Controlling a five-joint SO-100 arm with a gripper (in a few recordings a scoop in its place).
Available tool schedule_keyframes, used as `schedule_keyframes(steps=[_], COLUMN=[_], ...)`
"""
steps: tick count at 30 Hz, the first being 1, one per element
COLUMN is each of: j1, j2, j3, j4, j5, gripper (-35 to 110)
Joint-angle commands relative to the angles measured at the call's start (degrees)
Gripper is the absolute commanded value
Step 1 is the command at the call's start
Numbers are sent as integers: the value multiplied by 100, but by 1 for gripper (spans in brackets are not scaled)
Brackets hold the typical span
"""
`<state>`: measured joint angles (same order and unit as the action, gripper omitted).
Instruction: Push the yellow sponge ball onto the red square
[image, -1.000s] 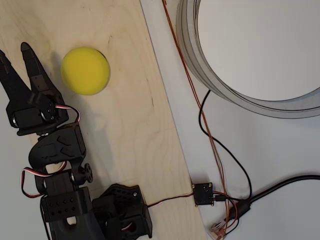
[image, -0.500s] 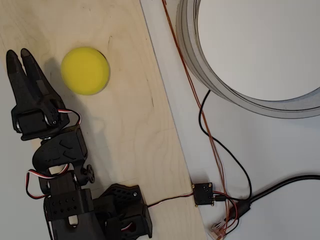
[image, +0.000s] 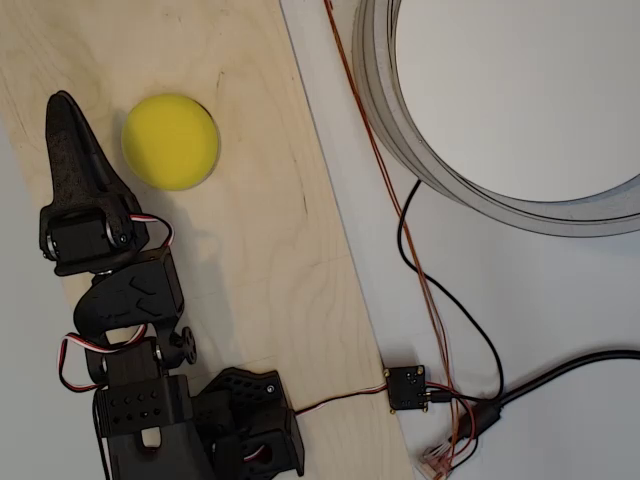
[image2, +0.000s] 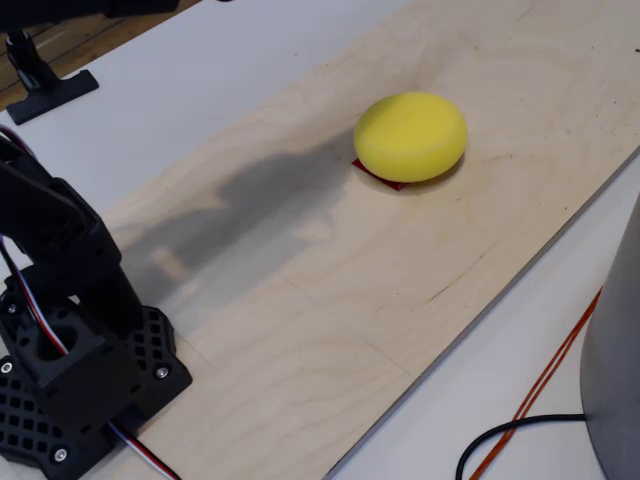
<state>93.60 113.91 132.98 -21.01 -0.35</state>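
The yellow sponge ball (image: 170, 141) (image2: 411, 136) rests on the pale wooden board (image: 250, 250). It lies on top of the red square (image2: 380, 175), whose near edge peeks out under the ball's lower left in the fixed view. In the overhead view my black gripper (image: 63, 105) is shut, its fingers together in one point. It stands just left of the ball with a narrow gap between them, holding nothing.
A large grey ring-shaped tub (image: 480, 190) fills the upper right. Orange and black cables (image: 420, 270) run down the white table to a small black board (image: 407, 387). My arm's base (image2: 70, 380) sits at the board's lower left.
The gripper's fingers have gone from open to shut. The gripper has swung right, closer to the ball. The ball has not moved.
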Motion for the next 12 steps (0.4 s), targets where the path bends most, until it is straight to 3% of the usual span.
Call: schedule_keyframes(steps=[1,12], j1=[123,105], j2=[9,-44], j3=[-264,-246], j4=[-114,-114], j5=[9,149], gripper=[-1,-1])
